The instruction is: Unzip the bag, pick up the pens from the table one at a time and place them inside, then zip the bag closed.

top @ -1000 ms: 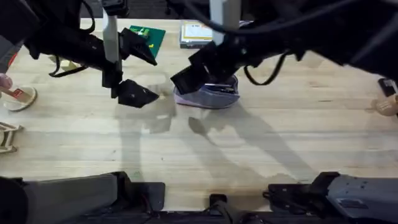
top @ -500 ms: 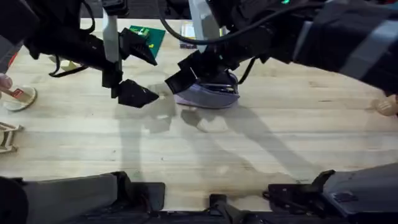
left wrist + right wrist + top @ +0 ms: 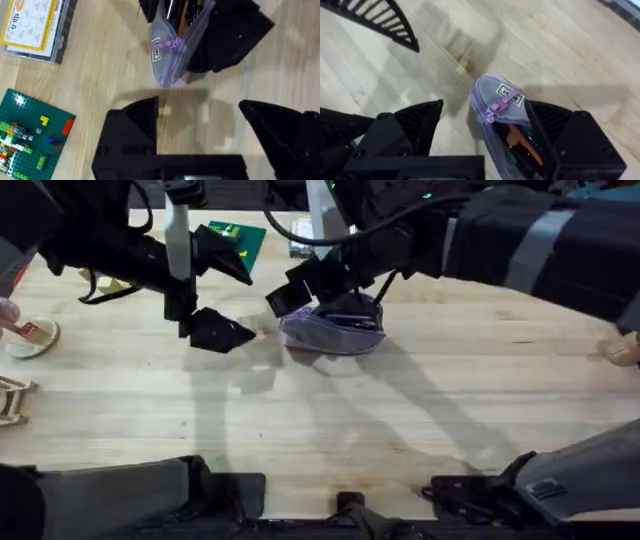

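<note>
The lilac bag [image 3: 335, 332] lies on the table [image 3: 420, 410] at the far middle, its zipper open at the top. An orange pen [image 3: 520, 142] and a dark pen [image 3: 170, 7] lie inside it. My right gripper [image 3: 322, 295] is open and straddles the bag's [image 3: 502, 107] zipper-pull end; one finger is against the fabric and the other stands apart. My left gripper [image 3: 222, 295] hangs open and holds nothing, just left of the bag [image 3: 172, 55].
A green brick baseplate [image 3: 238, 238] and a clear box with a yellow label [image 3: 35, 25] lie at the back of the table. Small wooden items [image 3: 12, 400] sit at the left edge, by a person's hand [image 3: 8, 310]. Bare wood spreads across the front.
My right arm has swung left and toward the far side, bringing its gripper over the bag's left end. The left arm and the bag have stayed put.
</note>
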You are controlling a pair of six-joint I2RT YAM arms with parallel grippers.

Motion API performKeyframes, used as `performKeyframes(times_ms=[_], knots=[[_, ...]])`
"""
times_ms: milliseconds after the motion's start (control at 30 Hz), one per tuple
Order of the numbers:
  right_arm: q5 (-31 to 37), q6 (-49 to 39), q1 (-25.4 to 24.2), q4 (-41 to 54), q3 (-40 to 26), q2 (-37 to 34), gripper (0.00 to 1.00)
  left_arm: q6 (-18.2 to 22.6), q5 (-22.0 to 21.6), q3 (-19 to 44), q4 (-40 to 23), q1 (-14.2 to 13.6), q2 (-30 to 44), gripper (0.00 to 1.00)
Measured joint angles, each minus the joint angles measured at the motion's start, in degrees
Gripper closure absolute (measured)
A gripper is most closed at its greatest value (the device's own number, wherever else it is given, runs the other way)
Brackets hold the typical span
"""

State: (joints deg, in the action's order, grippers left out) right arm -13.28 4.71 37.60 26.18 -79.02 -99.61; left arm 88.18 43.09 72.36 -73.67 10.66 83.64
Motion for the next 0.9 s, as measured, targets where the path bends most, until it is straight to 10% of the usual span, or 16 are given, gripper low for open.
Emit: performKeyframes(times_ms=[733, 900], knots=[[-3.2, 1.6, 0.0, 2.2, 0.0, -4.4, 0.010, 0.0, 0.4, 0.0, 0.0, 0.0, 0.0, 0.007], [-3.5, 1.7, 0.0, 2.2, 0.0, -4.4, 0.175, 0.0, 0.4, 0.0, 0.0, 0.0, 0.0, 0.007]])
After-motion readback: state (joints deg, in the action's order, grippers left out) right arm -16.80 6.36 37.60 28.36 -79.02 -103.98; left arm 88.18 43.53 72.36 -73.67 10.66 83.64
